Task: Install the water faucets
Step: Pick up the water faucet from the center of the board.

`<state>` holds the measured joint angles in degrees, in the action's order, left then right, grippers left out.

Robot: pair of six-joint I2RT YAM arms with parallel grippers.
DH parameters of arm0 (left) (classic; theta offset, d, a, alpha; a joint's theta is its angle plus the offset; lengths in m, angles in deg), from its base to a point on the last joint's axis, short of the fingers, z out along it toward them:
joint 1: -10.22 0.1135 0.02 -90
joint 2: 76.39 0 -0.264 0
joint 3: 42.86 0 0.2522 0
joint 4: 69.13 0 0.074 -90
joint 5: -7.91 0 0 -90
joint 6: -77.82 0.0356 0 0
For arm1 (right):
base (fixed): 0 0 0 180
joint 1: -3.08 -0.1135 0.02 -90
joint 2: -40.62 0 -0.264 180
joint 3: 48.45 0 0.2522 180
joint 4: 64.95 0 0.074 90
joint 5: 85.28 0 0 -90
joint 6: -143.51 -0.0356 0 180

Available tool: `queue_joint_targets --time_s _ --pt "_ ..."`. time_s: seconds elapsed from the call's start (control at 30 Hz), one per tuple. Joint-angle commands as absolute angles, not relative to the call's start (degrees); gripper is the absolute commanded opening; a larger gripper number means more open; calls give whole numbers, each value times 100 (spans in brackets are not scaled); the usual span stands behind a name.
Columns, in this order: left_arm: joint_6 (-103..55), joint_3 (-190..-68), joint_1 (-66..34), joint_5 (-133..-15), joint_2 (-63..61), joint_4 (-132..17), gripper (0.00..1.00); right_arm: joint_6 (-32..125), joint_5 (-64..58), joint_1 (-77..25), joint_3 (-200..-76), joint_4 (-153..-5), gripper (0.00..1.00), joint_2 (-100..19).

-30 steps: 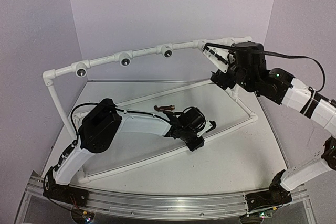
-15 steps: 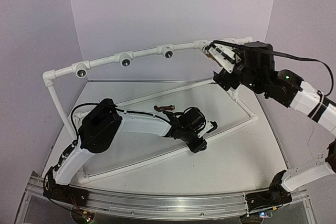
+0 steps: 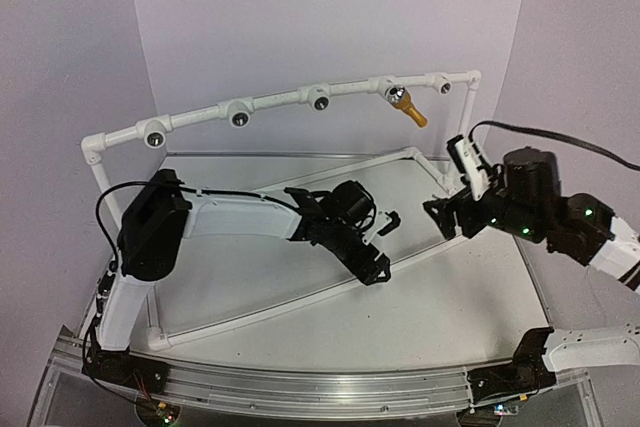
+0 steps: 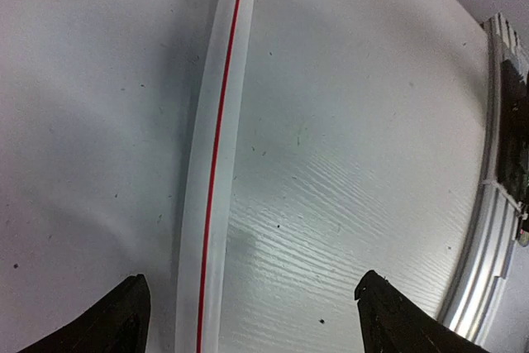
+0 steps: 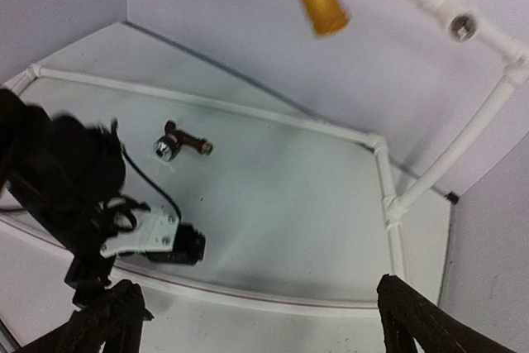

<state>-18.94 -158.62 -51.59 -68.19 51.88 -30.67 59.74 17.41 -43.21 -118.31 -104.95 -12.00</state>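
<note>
Up on the top pipe [image 3: 280, 99], the yellow faucet [image 3: 408, 107] sits plugged in, so the right gripper [image 3: 452, 192] is wide open and empty. The brown faucet [image 5: 182, 145] lies on the table [image 5: 289, 196], and the left gripper [image 3: 386, 244] hangs nearby, wide open and empty, likely to grab it.

pale lilac walls [image 3: 300, 17], white table [image 3: 450, 287]
</note>
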Motion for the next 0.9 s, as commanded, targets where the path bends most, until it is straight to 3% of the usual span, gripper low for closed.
queue_joint_targets --time_s 0.0,0.27,0.57,0.87 --pt "-2585 -15346 -5093 -7045 3778 -3174 90 4738 1573 -4336 -10921 -9578 98 -1632" --pt "-3573 -13067 -4982 -7773 1780 -3892 90 4279 536 -4066 -10486 -7728 98 -3456" --pt "-4778 -11037 -4974 -8472 -154 -4469 90 4771 -235 -4034 -12148 -6467 98 -6269" --pt "-4893 -10430 -4990 -8602 -915 -4474 89 3057 609 -4305 -13631 -5413 94 -8163"
